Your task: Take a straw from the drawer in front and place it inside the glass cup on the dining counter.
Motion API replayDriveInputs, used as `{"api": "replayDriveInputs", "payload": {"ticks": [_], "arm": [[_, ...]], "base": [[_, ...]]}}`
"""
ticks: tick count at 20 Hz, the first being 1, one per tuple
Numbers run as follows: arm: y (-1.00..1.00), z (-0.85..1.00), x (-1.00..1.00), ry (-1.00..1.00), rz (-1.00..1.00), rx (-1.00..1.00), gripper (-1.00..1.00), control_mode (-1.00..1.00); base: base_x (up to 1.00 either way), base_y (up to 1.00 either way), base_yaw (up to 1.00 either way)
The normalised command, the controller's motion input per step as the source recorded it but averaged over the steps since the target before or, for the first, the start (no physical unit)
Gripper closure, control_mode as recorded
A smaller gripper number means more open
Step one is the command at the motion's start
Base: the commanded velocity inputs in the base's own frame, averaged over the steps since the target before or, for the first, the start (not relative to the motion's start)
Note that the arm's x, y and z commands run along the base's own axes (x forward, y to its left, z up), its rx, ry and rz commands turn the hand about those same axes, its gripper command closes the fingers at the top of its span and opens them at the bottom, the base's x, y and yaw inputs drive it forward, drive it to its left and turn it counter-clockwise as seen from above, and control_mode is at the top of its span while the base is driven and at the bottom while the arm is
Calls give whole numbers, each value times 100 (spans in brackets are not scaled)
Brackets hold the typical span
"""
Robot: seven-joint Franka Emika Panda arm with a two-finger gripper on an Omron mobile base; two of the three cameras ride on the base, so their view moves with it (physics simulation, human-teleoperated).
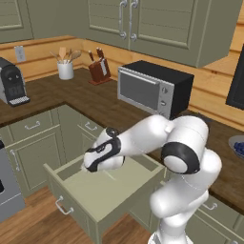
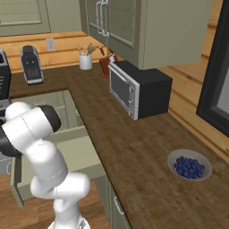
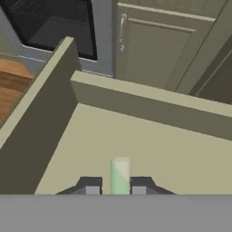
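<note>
One straw (image 3: 120, 174) pinched nearly flat in narrow gripper (image 3: 116, 189) | inside open drawer (image 1: 102, 190) — gripped near one end, likely so it lifts clear | cup drop pending

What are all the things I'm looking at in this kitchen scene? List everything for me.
drawer: one, sage green, pulled open below the worktop
straw: one, pale, nearly flat between the tool's fingertips inside the drawer
worktop: one, dark brown wood, L-shaped over green cabinets
microwave: one, black and silver, on the worktop
knife block: one, reddish brown, left of the microwave
utensil crock: one, white, with wooden utensils
coffee machine: one, dark, far left
bowl of blueberries: one, grey, near right
wall cabinets: several, sage green
arm: one, white with dark joints
tool: one, shut on the straw
</note>
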Motion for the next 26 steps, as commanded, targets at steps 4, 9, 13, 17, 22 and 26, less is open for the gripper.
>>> {"api": "replayDriveInputs", "payload": {"ticks": [4, 9, 13, 17, 22, 26], "arm": [[0, 100, 8, 0, -6, 11, 100, -100], [-2, 100, 2, 0, -9, 4, 100, -100], [-18, 100, -7, -1, -10, 0, 100, -100], [-22, 100, -10, 0, -12, 0, 100, -100], [-42, 100, -19, 0, -16, 0, 100, -100], [-67, 100, -69, 0, -21, 0, 100, -100]], "base": [[0, 0, 0], [0, 0, 0], [0, 0, 0], [0, 0, 0], [0, 0, 0], [0, 0, 0]]}}
